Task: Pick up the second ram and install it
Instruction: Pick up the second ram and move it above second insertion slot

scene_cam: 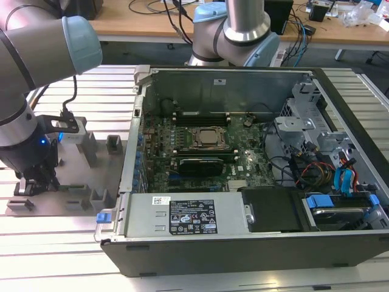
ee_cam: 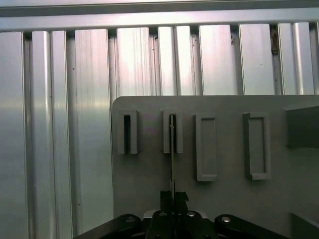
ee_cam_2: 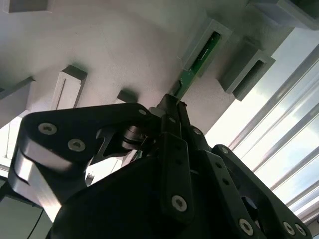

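Note:
The second ram is a thin green strip, seen edge-on as a narrow line in the first wrist view. Its far end sits in the slot of a grey holder block. My gripper is shut on the strip's near end. In the exterior view my gripper is down on the grey holder plate at the exterior view's left, beside the open computer case. The motherboard with its processor socket lies inside the case.
More grey holder blocks stand on the plate. A second arm's base rises behind the case. Cables and drive bays fill the case's right side. Ribbed aluminium table surrounds the plate.

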Robot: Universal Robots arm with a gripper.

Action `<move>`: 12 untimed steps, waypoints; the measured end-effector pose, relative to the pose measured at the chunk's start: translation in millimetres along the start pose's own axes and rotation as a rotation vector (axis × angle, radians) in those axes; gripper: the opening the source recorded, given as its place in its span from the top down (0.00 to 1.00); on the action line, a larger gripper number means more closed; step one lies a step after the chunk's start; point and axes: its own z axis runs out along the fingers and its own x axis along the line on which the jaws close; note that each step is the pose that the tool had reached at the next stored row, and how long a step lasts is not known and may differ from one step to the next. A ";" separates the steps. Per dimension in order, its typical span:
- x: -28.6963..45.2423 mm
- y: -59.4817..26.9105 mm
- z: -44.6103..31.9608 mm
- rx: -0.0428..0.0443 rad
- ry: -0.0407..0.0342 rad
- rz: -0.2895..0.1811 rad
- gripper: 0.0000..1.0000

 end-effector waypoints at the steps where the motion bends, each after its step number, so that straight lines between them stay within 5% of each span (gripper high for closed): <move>1: 0.0 0.0 0.0 0.0000 0.0000 0.000 0.87; 8: 0.0 0.1 -0.9 0.0000 -0.0001 0.000 0.87; 12: -0.3 0.6 -12.9 0.0000 -0.0001 0.000 0.87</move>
